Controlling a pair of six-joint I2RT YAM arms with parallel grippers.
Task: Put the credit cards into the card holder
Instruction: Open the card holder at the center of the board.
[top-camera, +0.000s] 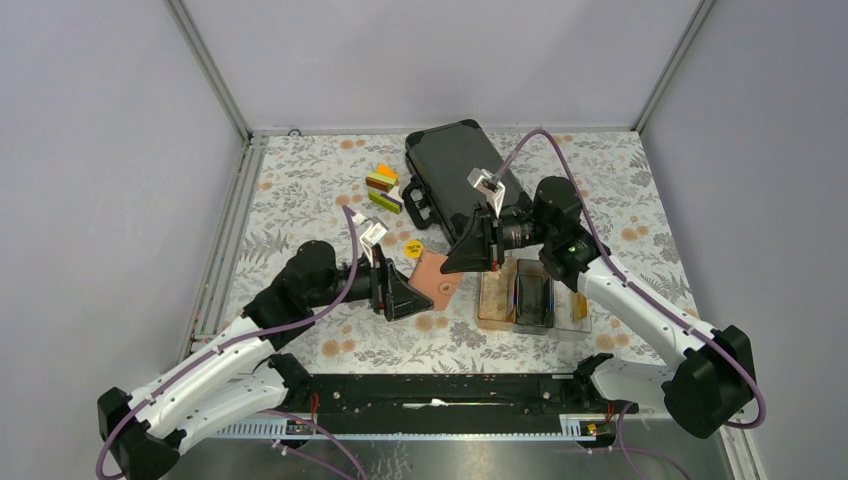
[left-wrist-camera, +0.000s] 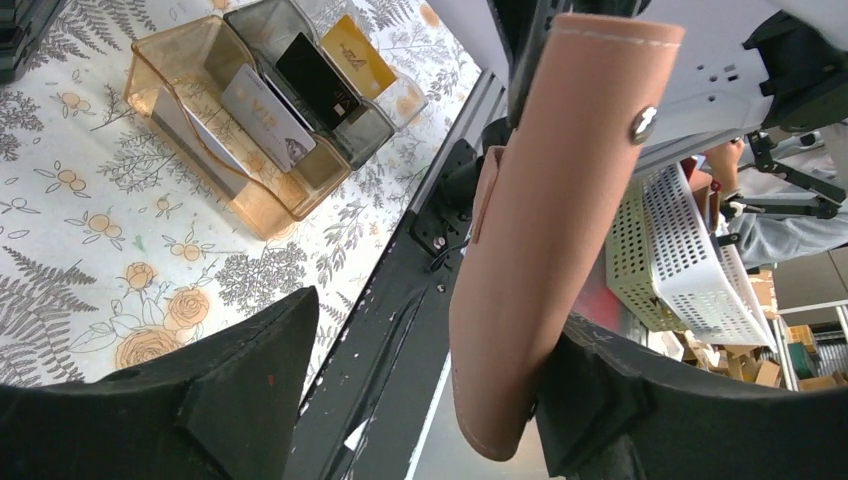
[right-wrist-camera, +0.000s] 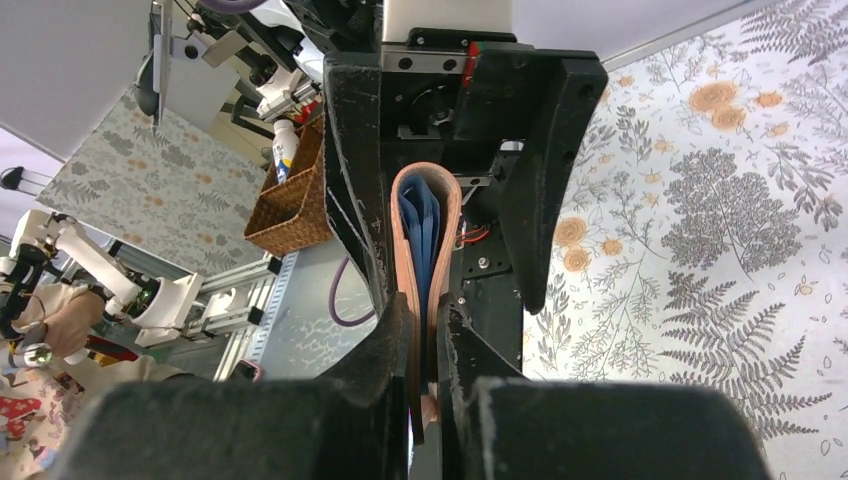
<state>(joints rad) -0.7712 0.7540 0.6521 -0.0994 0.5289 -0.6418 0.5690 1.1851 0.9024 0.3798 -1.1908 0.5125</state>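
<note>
Right hand (right-wrist-camera: 425, 345) clenched on card holder (right-wrist-camera: 422, 230); left hand (left-wrist-camera: 440, 350) released, holder between fingers.

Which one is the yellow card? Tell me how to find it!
Look for the big black hard case at the back of the flowery table. In front of it sits a clear compartment tray with several cards. The yellow card leans in the end compartment, beside a black card and a white-grey card; only it is yellow.

Soft, even light from above fills my cell; shadows on the floral-printed tablecloth (top-camera: 300, 190) are faint. At my wrists, my black gripper fingers (right-wrist-camera: 250, 430) loom blurred up close, while the salmon-pink leather card holder (left-wrist-camera: 540, 250) shows sharp.
</note>
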